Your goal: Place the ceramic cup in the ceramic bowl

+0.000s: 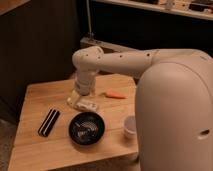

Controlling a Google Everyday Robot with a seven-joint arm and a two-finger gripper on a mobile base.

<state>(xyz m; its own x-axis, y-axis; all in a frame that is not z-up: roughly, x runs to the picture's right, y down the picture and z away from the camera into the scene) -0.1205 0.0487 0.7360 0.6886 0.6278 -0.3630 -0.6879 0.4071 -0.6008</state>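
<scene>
The ceramic cup point(130, 126), small, plain and white, stands on the wooden table point(40, 97) at its right front, right of the bowl and partly behind my white arm's body. The ceramic bowl point(86, 128), round, black, with pale rings inside, sits at the table's front middle. My gripper point(79, 100) hangs from the white arm over the table's middle, just behind the bowl and left of the cup, close to a pale object on the table.
A flat black striped bar point(48, 122) lies left of the bowl. A pale packet-like object point(87, 105) lies behind the bowl under the gripper. A small orange item point(115, 94) lies further back. Dark wall and shelving stand behind the table.
</scene>
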